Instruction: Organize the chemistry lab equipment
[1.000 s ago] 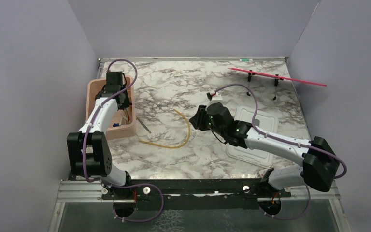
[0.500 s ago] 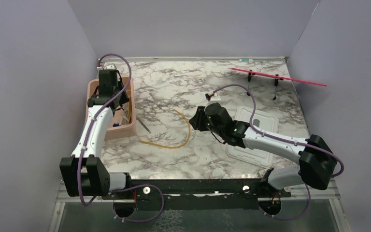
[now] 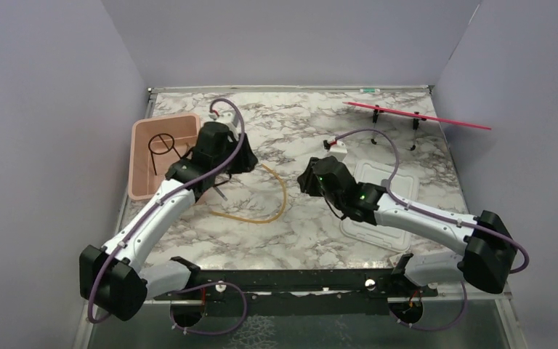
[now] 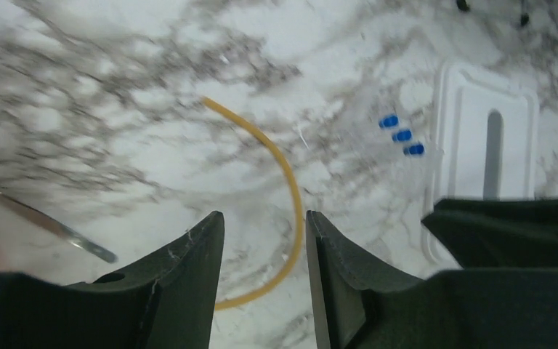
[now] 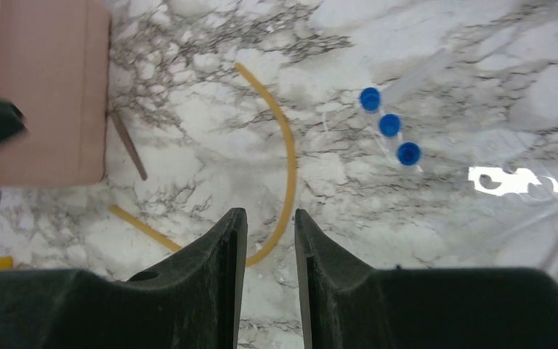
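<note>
The amber rubber tubing (image 3: 280, 196) lies curved on the marble table between my two grippers; it also shows in the left wrist view (image 4: 283, 163) and the right wrist view (image 5: 287, 153). My left gripper (image 3: 243, 156) (image 4: 263, 218) is open and empty above the tubing's far end. My right gripper (image 3: 306, 178) (image 5: 269, 214) is open and empty above the tubing's bend. Three clear blue-capped tubes (image 5: 389, 125) (image 4: 402, 135) lie right of the tubing. The black wire ring (image 3: 161, 145) lies in the pink tub (image 3: 145, 156). The metal tongs (image 5: 129, 149) (image 4: 51, 227) lie beside the tub.
The white lid with a grey slot (image 3: 385, 211) (image 4: 472, 123) lies under the right arm. A red rod on black stands (image 3: 414, 115) is at the back right. Purple walls close in the table on three sides.
My left arm has swung out of the pink tub to the right, over the tubing. The black wire ring now shows lying in the tub. My right gripper has shifted slightly right.
</note>
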Robot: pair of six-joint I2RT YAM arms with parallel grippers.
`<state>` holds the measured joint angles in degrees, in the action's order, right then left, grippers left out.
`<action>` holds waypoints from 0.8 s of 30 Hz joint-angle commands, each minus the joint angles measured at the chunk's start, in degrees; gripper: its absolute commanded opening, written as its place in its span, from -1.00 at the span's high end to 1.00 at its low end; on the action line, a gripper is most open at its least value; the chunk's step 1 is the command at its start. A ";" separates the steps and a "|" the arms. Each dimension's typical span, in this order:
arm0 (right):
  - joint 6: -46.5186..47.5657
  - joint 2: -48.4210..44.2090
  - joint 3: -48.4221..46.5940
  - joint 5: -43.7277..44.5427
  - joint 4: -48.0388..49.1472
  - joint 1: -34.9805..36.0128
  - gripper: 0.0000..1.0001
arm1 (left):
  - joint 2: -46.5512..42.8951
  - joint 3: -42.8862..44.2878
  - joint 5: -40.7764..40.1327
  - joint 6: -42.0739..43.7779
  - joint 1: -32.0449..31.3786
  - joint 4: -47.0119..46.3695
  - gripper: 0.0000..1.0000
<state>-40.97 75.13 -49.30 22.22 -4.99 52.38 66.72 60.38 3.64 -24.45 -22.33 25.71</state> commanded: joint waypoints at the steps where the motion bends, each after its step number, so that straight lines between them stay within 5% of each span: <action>1: -7.21 -4.45 0.63 13.24 -9.61 -0.65 0.29 | 1.73 -6.80 1.14 -6.69 -11.23 -7.12 0.01; 9: -12.93 -10.11 3.08 21.04 -16.23 -1.14 0.24 | 13.01 -8.94 -7.35 -6.72 -25.01 -10.16 0.02; 17: -13.10 -13.47 4.84 20.87 -16.19 -1.22 0.23 | 23.79 -4.97 -13.89 -5.19 -26.44 -5.43 0.11; 24: -13.07 -13.93 5.24 21.33 -15.81 -1.23 0.23 | 28.79 -4.08 -9.71 -4.52 -26.62 -2.98 0.23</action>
<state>-52.95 61.89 -44.82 40.58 -20.03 51.35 93.65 55.09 -6.92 -29.87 -48.62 20.78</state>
